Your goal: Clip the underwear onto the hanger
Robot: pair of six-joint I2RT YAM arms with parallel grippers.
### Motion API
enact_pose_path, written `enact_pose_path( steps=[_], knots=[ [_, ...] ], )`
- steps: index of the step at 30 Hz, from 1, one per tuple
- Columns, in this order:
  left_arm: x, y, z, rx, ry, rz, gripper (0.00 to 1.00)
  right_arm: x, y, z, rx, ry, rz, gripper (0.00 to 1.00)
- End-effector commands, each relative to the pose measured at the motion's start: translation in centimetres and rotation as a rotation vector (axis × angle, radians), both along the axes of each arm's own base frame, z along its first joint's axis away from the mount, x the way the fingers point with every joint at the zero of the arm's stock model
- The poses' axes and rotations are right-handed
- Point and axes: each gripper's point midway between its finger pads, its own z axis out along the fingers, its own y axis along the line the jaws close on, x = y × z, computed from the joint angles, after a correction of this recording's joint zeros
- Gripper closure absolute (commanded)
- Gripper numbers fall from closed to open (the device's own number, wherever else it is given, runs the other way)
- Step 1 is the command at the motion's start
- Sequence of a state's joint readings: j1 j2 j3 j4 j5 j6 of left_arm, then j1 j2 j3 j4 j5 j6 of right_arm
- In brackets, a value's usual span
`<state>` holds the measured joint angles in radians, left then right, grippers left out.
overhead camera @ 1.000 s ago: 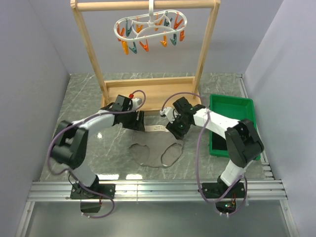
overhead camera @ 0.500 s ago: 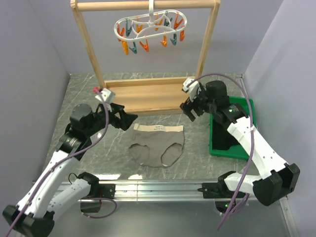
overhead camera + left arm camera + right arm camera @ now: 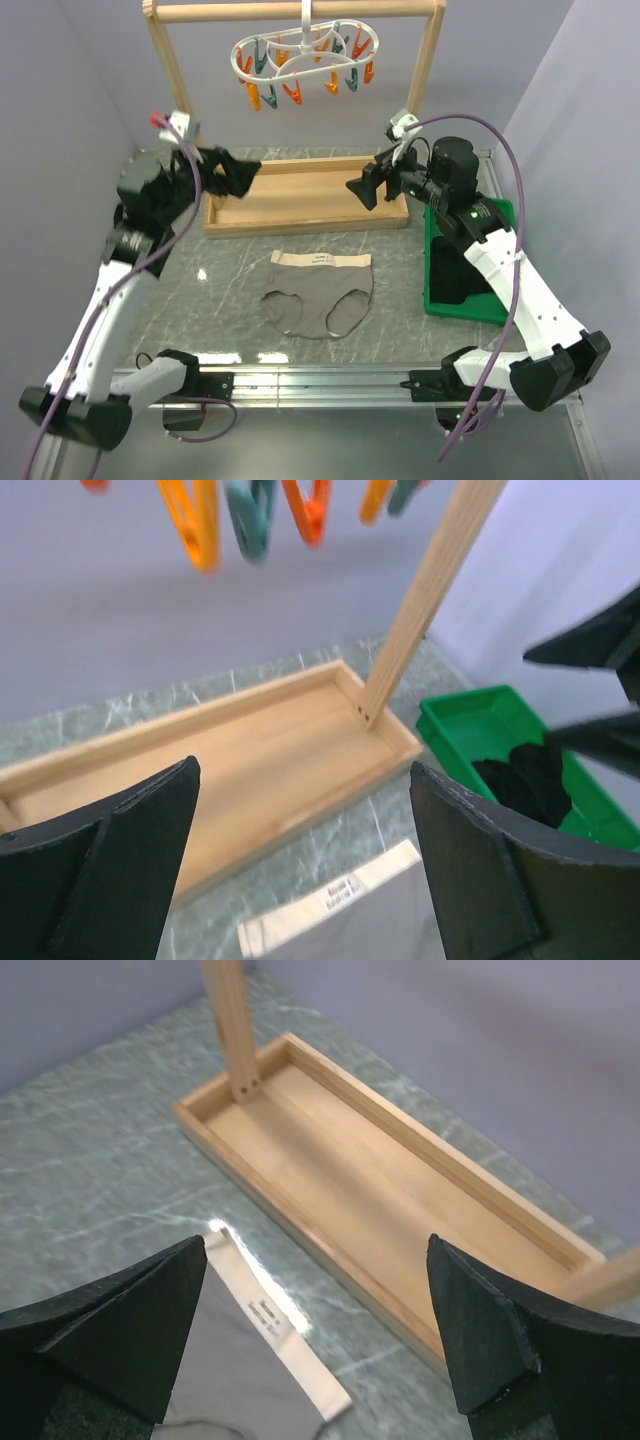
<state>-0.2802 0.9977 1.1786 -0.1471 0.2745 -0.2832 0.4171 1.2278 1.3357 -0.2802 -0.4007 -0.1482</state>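
Nothing is clipped yet: the underwear (image 3: 320, 295) lies flat on the table (image 3: 205, 295), the hanger (image 3: 305, 50) hangs bare, and the left gripper (image 3: 235, 172) and right gripper (image 3: 366, 188) hover wide apart, empty.

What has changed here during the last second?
The left end effector and the right end effector left the underwear waistband, opened wider, and rose up and apart toward the rack. The underwear, lying flat, and the hanger stayed in place.

Underwear (image 3: 318, 298) lies on the table (image 3: 225, 295) before the rack (image 3: 300, 200) holding the hanger (image 3: 305, 42), bin (image 3: 470, 204) at right.
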Motion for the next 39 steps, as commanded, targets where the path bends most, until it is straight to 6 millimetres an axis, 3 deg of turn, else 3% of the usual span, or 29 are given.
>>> enact_pose_path(
  steps=[1, 4, 8, 10, 11, 25, 30, 31, 39],
  knots=[
    [1.9, 0.0, 3.1, -0.038, -0.018, -0.107, 0.09, -0.7, 2.1, 2.7, 0.079, -0.017, 0.113, 0.03],
    [3.4, 1.8, 5.8, -0.065, -0.122, -0.141, 0.1, -1.0, 2.7, 0.8, 0.058, 0.047, 0.159, 0.06],
    [5.9, 2.6, 5.9, -0.121, -0.11, -0.203, 0.17, -1.9, 3.2, -2.2, 0.088, 0.162, 0.18, 0.06],
    [5.6, 2.5, 7.3, -0.119, -0.221, -0.231, 0.21, -2.2, 3.3, -3.1, 0.083, 0.192, 0.193, 0.06],
    [5.8, 2.5, 6.7, -0.128, -0.225, -0.226, 0.22, -2.2, 3.3, -3.6, 0.082, 0.205, 0.19, 0.06],
    [10.2, 2.7, 8.3, -0.072, -0.296, -0.179, 0.23, -0.7, 3.7, -4.9, 0.073, 0.286, 0.162, 0.04],
    [11.9, 2.7, 7.7, -0.073, -0.281, -0.183, 0.22, -0.6, 3.7, -4.9, 0.065, 0.289, 0.166, 0.03],
    [12.0, 1.5, 7.7, -0.075, -0.281, -0.208, 0.2, -0.6, 3.7, -5.0, 0.061, 0.287, 0.167, 0.03],
    [13.6, 0.3, 7.6, -0.092, -0.267, -0.247, 0.21, -0.4, 3.5, -5.8, 0.055, 0.305, 0.158, 0.03]
  ],
)
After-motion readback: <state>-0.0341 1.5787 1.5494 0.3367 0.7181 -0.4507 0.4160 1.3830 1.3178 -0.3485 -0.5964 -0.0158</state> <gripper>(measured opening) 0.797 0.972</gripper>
